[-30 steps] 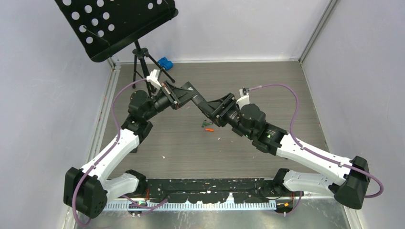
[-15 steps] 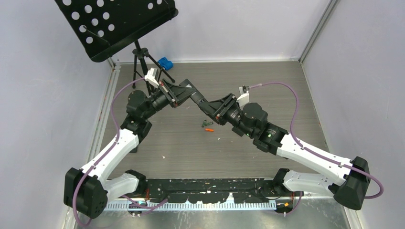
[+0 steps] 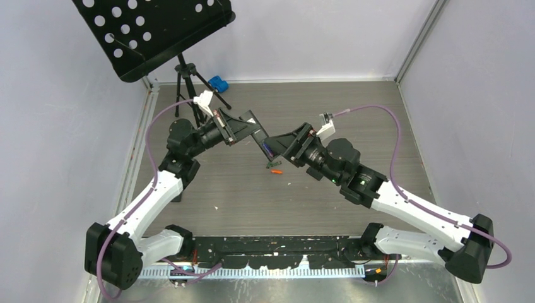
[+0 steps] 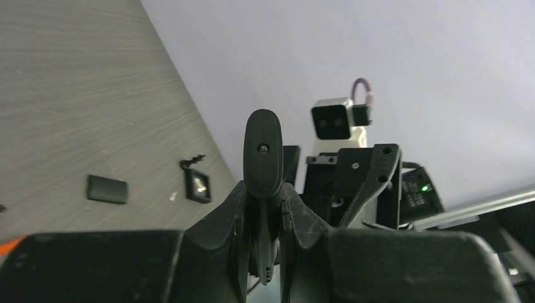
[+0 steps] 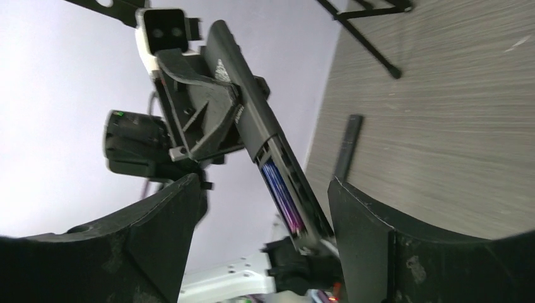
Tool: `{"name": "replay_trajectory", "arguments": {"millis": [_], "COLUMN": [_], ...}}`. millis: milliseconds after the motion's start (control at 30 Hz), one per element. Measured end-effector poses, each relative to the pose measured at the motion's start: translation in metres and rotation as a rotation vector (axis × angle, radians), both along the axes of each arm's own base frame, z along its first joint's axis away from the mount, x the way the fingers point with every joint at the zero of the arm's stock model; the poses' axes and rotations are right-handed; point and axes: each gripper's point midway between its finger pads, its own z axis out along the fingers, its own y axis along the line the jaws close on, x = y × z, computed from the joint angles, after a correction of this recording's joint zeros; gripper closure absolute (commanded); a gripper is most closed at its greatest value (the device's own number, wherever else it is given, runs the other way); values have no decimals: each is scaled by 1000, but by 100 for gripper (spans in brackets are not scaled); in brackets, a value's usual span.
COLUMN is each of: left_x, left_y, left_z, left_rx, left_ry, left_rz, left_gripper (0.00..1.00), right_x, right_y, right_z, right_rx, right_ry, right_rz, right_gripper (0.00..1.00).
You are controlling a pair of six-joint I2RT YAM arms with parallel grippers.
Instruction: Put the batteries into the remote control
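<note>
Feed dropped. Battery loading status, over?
Left gripper shut on remote. Right gripper open, facing its bay. Purple battery in bay; orange battery on table. Nothing blocking.

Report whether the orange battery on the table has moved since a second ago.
No. The orange battery keeps its spot relative to the tripod.

The right gripper [image 5: 265,196] has its fingers spread wide, but the remote control [image 5: 243,95] slants down through the gap between them. The left gripper [image 4: 265,202] is clamped on the remote's other end just beyond. On the table [image 3: 328,101] near the right claw's underside lie an orange battery [image 3: 276,172] and a dark battery [image 3: 270,165], with open boards around them. Behind the left claw a tripod [image 3: 187,85] and a blue object [image 3: 218,83] crowd the far corner.
</note>
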Motion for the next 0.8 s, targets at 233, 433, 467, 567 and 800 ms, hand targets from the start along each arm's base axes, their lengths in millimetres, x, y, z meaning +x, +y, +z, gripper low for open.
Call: {"name": "replay_trajectory", "arguments": {"millis": [233, 433, 467, 567, 800], "left_x": [-5, -27, -32, -44, -47], "left_y": [12, 8, 8, 8, 15], "left_z": [-17, -31, -32, -30, -35], "left_rx": [138, 175, 176, 179, 250], "left_ry": [-187, -264, -275, -320, -374], "left_rz": [-26, -146, -168, -211, -165], "left_gripper": [100, 100, 100, 100, 100], "right_x": [-6, 4, 7, 19, 61], "right_y": [-38, -59, -60, -63, -72], "right_z": [-17, -41, -46, -64, -159], "right_rx": [-254, -523, -573, -688, -922], "right_ry": [-147, -182, -179, -141, 79], "right_rz": [-54, -88, -89, -95, -29], "right_gripper": [32, 49, 50, 51, 42]}}
